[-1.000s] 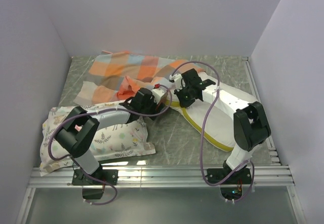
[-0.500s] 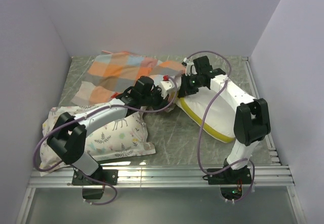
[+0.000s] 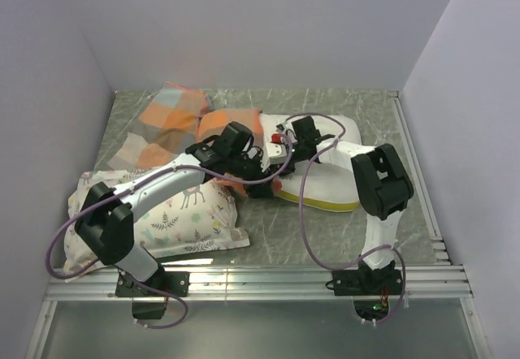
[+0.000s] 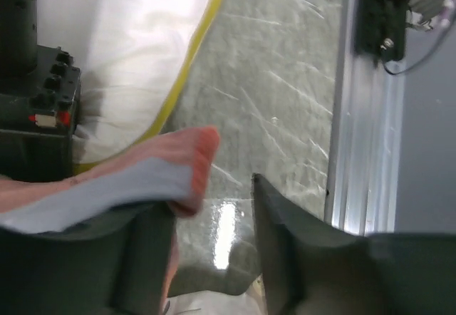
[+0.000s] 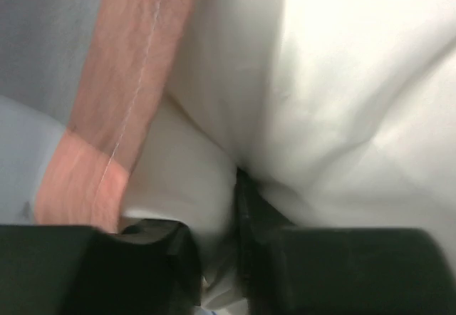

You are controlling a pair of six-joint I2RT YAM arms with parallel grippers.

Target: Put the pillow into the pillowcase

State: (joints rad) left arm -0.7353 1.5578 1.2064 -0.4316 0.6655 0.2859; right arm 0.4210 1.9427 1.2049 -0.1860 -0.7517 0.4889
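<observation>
The pillow point(image 3: 329, 179) lies on the counter point(image 3: 284, 225), a bit right of the middle, with its yellow band point(image 3: 325, 205) on the near side. Most of it is outside the pillowcase point(image 3: 166, 123). The pillowcase lies bunched up at the back left, and its orange end reaches the left end of the pillow. The left arm point(image 3: 162, 184) stretches over the deer pillow point(image 3: 191, 221), which lies at the front left. The left pincer point(image 4: 210, 212) is open: its two fingers stand apart and the shiny counter shows between them. An edge of the pillowcase, grey-blue with an orange tip, rests on top of one finger point(image 4: 142, 258) but is not squeezed. Behind it in that view are the white pillow and its yellow edge. The right arm point(image 3: 378, 184) bends back and to the left over the pillow. The right pincer point(image 5: 214, 219) is nearly closed and pinches a fold of the pillow's white cloth. The orange and grey-blue pillowcase lies just beside that fold, on the left of the right wrist view, which is blurry. The two pincers are close together at the pillow's left end.
</observation>
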